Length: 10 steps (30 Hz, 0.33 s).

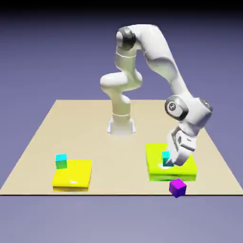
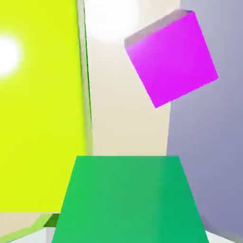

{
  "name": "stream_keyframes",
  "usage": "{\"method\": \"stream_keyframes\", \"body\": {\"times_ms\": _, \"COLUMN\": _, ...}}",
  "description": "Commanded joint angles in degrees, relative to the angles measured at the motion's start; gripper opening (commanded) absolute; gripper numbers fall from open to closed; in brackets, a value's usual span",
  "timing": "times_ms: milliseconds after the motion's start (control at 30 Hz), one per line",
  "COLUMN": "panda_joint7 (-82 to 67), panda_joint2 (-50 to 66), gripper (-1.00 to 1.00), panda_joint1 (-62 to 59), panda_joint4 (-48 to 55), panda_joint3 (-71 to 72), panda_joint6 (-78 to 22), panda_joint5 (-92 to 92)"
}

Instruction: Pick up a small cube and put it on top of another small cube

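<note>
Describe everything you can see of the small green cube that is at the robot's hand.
The small cube is tiny, teal-green with a lighter cyan top face, plain and smooth like matte plastic. In the exterior view it is over the flat yellow-green block on that view's right; whether it rests on the block cannot be told. The hand is shut on it. In the hand view it fills the bottom middle as a large green face, hiding the fingertips. It looks roughly upright. A purple cube lies apart, near the table's front edge.

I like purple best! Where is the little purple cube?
In the exterior view, the purple cube sits on the table at the front edge, right side, just in front of the yellow-green block.
</note>
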Motion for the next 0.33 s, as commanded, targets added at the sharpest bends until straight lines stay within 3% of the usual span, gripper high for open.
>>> {"method": "stream_keyframes", "body": {"times_ms": 0, "panda_joint7": -1.5, "panda_joint2": 1.7, "gripper": -1.0, "panda_joint1": 2.1, "panda_joint4": 1.4, "panda_joint3": -1.2, "panda_joint6": 1.2, "panda_joint5": 0.0}}
{"method": "stream_keyframes", "body": {"times_ms": 200, "panda_joint7": -0.8, "panda_joint2": 9.1, "gripper": -1.0, "panda_joint1": 2.1, "panda_joint4": 2.4, "panda_joint3": -3.3, "panda_joint6": 8.2, "panda_joint5": -3.8}}
{"method": "stream_keyframes", "body": {"times_ms": 233, "panda_joint7": -0.8, "panda_joint2": 9.1, "gripper": 1.0, "panda_joint1": 2.1, "panda_joint4": 2.4, "panda_joint3": -3.3, "panda_joint6": 8.2, "panda_joint5": -3.8}}
{"method": "stream_keyframes", "body": {"times_ms": 300, "panda_joint7": -1.6, "panda_joint2": 7.0, "gripper": 1.0, "panda_joint1": 2.5, "panda_joint4": 2.7, "panda_joint3": -2.7, "panda_joint6": 5.8, "panda_joint5": -2.9}}
